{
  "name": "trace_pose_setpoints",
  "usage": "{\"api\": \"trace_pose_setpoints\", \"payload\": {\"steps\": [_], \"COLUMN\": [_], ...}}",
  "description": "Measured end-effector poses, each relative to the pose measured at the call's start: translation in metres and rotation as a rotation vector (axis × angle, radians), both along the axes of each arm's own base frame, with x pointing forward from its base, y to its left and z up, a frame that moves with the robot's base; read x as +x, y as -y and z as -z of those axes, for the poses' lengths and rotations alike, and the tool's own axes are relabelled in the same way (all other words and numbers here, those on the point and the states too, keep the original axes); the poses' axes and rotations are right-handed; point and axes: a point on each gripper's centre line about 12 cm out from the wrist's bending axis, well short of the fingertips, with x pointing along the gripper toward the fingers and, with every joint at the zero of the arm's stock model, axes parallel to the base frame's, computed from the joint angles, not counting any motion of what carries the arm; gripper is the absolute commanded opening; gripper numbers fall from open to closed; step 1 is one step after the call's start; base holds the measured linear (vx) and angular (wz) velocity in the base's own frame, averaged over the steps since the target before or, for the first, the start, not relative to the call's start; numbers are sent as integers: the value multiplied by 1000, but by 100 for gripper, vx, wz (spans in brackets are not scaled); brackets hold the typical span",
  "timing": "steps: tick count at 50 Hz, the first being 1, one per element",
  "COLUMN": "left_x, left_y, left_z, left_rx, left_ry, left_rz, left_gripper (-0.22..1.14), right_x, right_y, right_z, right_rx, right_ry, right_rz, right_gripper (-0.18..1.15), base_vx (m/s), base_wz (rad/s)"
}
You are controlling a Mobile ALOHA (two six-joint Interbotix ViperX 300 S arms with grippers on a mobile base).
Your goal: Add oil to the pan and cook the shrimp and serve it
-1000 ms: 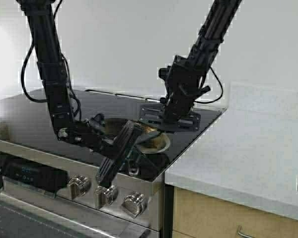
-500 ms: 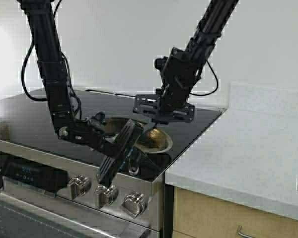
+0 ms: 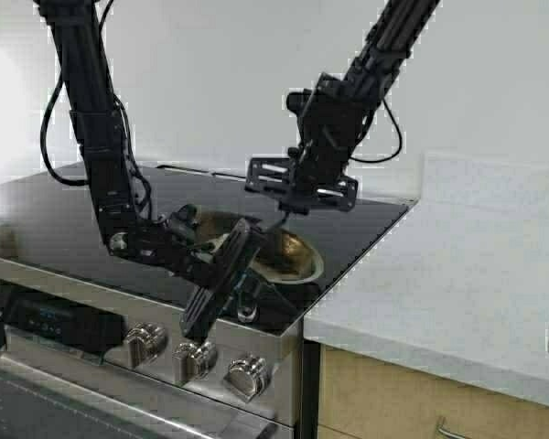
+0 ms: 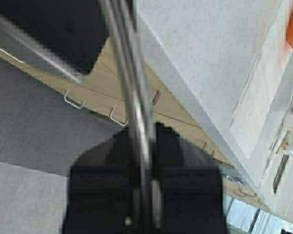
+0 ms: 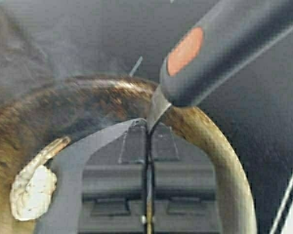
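Pan [image 3: 288, 256] on black stovetop [image 3: 73, 206], front right corner; inside browned, rim shiny. Handle clamped in left gripper [image 3: 221, 274]. Shrimp [image 5: 33, 187] pale, curled, lying inside pan. Right gripper [image 3: 297, 203] above pan, closed on spatula [image 5: 136, 141].

Browned steel pan [image 3: 288, 254] on stovetop, pale curled shrimp [image 5: 33, 191] inside

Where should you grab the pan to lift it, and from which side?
Grab the pan by its steel handle, coming from the stove's front edge, where the handle sticks out. The round bowl is too wide to pinch, holds the shrimp, and is probably hot. The left gripper is clamped on that handle; the right gripper holds a spatula.
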Motion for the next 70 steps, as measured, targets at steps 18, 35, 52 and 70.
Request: {"api": "trace_pose_setpoints", "payload": {"steps": [18,35,52,70], "left_x": [-1,0,0,3], "left_y": [0,1,1,3], "left_z": [0,0,0,-7], "left_rx": [0,-1,-1,-92], "left_ry": [0,0,0,2], "left_rz": [3,2,1,-32], "left_gripper": [3,3,3,3], "right_x": [4,6,14,10], "right_y": [-2,-5,-13,14], "right_z": [-18,-20,-30,-60], "right_rx": [1,-13,10,0], "right_ry": [36,38,46,62], "right_rz": [-17,-33,-48,-20], "right_gripper": [7,7,7,7], "base_vx": [0,0,0,0], "base_wz": [0,0,0,0]}}
